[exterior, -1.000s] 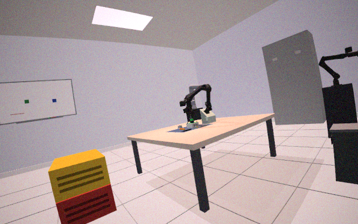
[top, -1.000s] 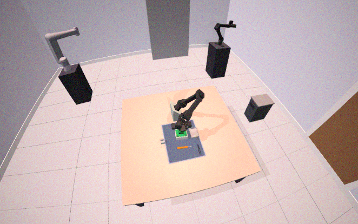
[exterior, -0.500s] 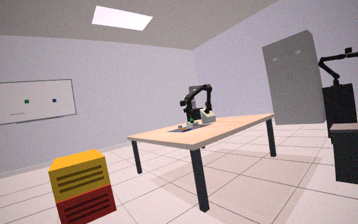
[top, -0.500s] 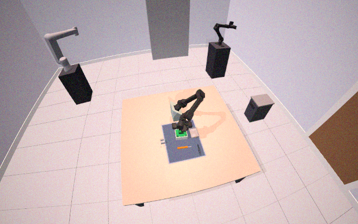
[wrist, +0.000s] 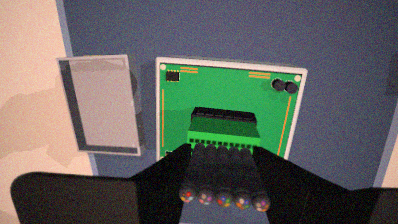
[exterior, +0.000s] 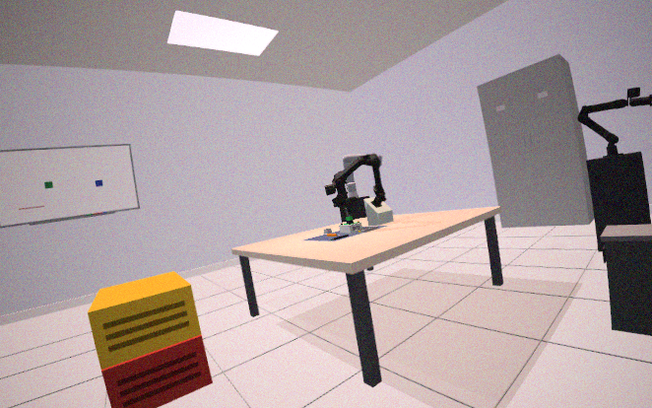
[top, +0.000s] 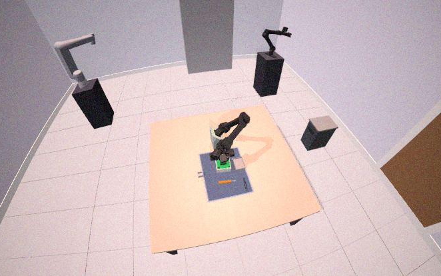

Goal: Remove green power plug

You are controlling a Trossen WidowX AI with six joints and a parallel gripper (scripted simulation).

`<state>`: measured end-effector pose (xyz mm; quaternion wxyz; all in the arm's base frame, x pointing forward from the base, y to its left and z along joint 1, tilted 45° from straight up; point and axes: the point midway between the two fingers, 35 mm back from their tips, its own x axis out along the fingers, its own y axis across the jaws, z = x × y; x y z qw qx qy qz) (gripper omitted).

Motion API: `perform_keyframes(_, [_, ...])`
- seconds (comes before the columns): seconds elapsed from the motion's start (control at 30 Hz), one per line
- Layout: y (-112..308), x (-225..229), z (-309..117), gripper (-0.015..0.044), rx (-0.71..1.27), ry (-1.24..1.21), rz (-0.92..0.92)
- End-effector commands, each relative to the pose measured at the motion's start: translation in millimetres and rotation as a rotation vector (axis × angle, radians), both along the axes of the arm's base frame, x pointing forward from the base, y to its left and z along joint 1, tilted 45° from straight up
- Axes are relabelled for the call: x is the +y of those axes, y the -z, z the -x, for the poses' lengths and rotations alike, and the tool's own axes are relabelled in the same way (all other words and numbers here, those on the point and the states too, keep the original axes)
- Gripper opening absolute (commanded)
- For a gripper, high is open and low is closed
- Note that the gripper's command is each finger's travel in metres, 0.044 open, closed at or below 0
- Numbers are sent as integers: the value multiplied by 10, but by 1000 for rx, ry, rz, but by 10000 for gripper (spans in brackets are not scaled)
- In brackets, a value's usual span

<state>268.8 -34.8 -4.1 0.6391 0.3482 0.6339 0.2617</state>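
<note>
The board (top: 228, 166) (exterior: 350, 228) (wrist: 220, 90), a green panel in a pale frame, lay on the blue mat (top: 213, 192) (exterior: 318, 237) (wrist: 350, 30) and served as the landmark. The arm (top: 237, 132) (exterior: 358, 161) reached over the board, its gripper (top: 223, 159) (exterior: 348, 215) (wrist: 221, 152) pointing down at it. The gripper was closed on the plug (exterior: 349, 218) (wrist: 223, 136), with one finger at each end. The plug, green with a row of small openings, was at the black socket (wrist: 223, 115) on the board; how deeply it was seated could not be told. Five dark wires (wrist: 215, 170) with speckled ends extended from the plug between the fingers.

The tray (top: 238, 163) (wrist: 102, 100), shallow and grey, stood just beside the board, a narrow strip of mat between them. No contents were visible in it. The orange screwdriver (top: 224, 181) (exterior: 332, 235) lay near the board, on the side away from the arm's base. A slim dark tool (top: 245, 183) lay farther from the board, on the same side as the tray. The table (top: 180, 205) (exterior: 288, 248) extended around the mat beneath the board.
</note>
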Motion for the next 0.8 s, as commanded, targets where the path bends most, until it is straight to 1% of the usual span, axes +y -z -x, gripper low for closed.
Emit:
perform_keyframes(0.0, [-100, -87, 25, 0, 22, 30, 78])
perform_keyframes(0.17, [-209, -24, 8, 0, 41, 22, 216])
perform_keyframes(0.3, [-231, -8, 4, 0, 45, 20, 248])
perform_keyframes(0.4, [-210, -39, 10, 0, 40, 23, 205])
perform_keyframes(0.63, [-92, -157, 36, 0, 14, 33, 13])
perform_keyframes(0.77, [-76, -183, 42, 0, 10, 35, -21])
